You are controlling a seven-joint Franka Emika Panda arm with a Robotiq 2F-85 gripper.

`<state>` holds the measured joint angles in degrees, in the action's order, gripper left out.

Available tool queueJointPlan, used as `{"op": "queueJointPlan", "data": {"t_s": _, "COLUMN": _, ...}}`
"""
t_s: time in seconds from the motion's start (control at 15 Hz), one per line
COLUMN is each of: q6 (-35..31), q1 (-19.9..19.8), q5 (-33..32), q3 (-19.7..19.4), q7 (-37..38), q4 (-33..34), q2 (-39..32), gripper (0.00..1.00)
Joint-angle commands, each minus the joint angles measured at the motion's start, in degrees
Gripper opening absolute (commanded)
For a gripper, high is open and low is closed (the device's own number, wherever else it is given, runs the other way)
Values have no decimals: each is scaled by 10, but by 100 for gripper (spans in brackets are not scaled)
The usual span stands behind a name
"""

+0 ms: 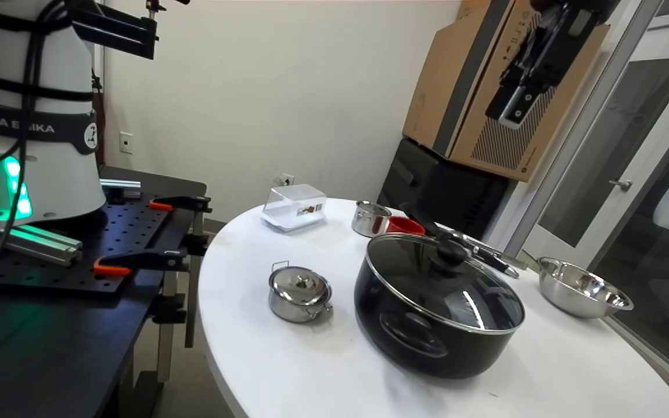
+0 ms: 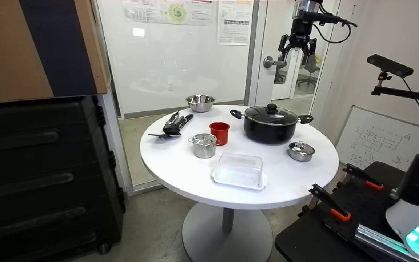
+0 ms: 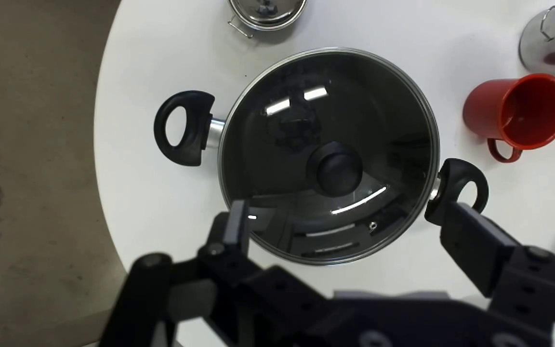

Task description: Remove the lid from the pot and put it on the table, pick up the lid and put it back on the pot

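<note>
1. Cardboard box (image 2: 11, 47) is seen far left in an exterior view, stacked on a black case (image 2: 31, 182).
2. Utensils (image 2: 171, 129) are laid nr the left edge of the white table (image 2: 173, 160), steel bowl (image 2: 200, 106) set behind.
3. Steel canister (image 2: 204, 148) & red mug (image 2: 220, 134) are placed just beside each other, clear-covered dish (image 2: 238, 171) in front.
4. Black pot (image 2: 268, 133) is stood upright on the table, w/ glass lid (image 2: 256, 114) seated on its rim, knob (image 2: 271, 108) up.
5. Gripper (image 2: 294, 60) is held in air, above & slightly right of the lid, well apart from it. Fingers (image 3: 475, 248) are spread wide; in the wrist view, lid is seen below, w/ its knob ahead of the gap btwn the tips.
6. Small silver tin (image 2: 301, 153), own cover on, is set near the pot, front right.
7. Robot base (image 2: 400, 214) is mounted on a dark bench (image 2: 304, 238), far right.
</note>
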<state>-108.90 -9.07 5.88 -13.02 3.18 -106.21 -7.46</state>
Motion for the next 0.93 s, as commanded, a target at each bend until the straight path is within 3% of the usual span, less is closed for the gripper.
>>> {"op": "queueJointPlan", "data": {"t_s": 0.0, "q6": -14, "q1": -8, "q5": -5, "q3": 10, "q7": 0, "q4": -4, "q2": -1, "gripper": 100}}
{"op": "queueJointPlan", "data": {"t_s": 0.4, "q6": -82, "q1": 5, "q5": -16, "q3": 35, "q7": -39, "q4": -44, "q2": -40, "gripper": 100}}
{"op": "queueJointPlan", "data": {"t_s": 0.87, "q6": -179, "q1": 11, "q5": -47, "q3": 46, "q7": -22, "q4": -68, "q2": -92, "gripper": 100}}
